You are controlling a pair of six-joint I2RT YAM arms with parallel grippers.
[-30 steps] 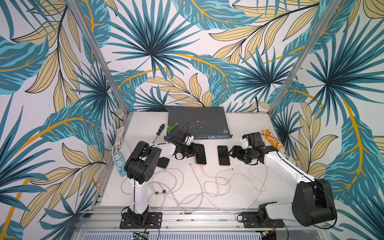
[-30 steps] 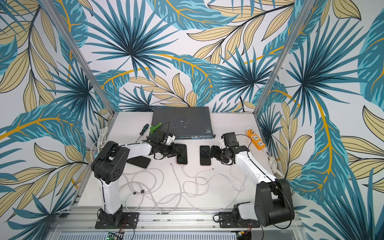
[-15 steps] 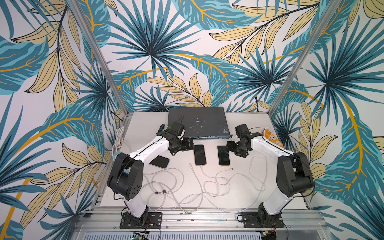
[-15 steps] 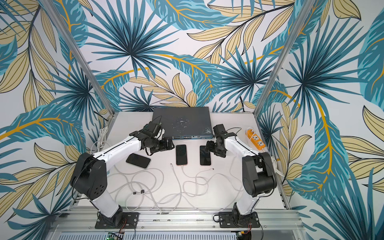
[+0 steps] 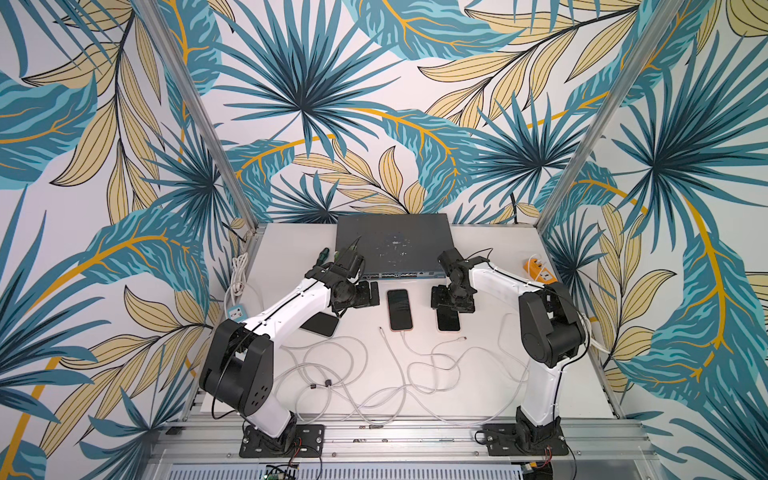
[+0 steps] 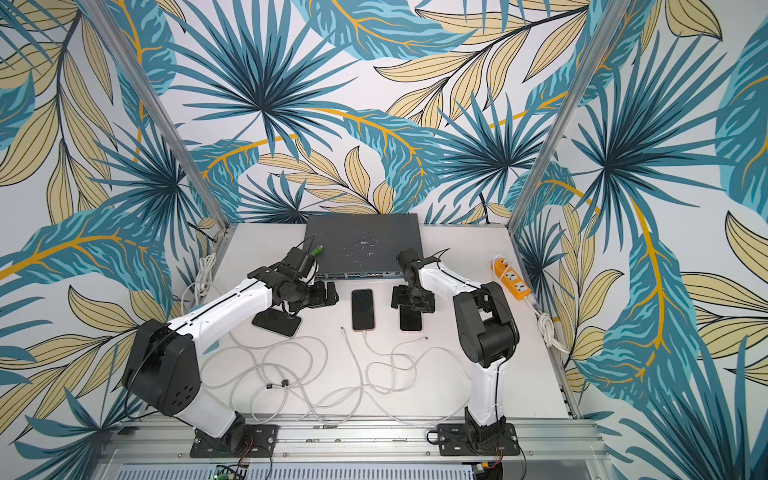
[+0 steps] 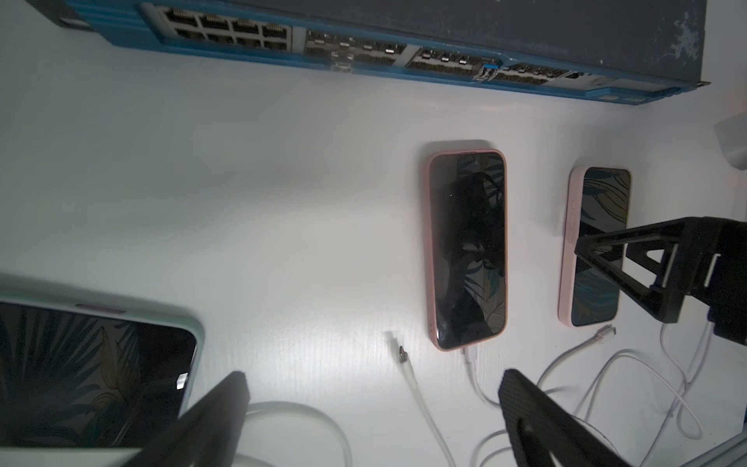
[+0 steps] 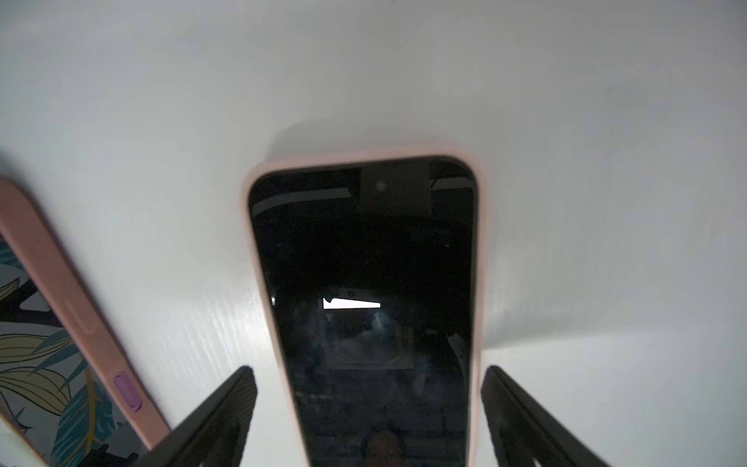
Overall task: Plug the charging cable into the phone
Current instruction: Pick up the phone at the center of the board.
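Pink-cased phone [image 7: 467,250] has cable [image 7: 471,364] plugged in; left gripper [image 7: 374,382] and right gripper [image 8: 368,372] both gape empty.

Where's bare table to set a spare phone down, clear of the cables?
Bare: front right corner, between the right arm's base and the table edge; also back right, between the network switch and orange power strip. Crowded: the cable tangle fills the front centre, and the three phones line up before the switch.
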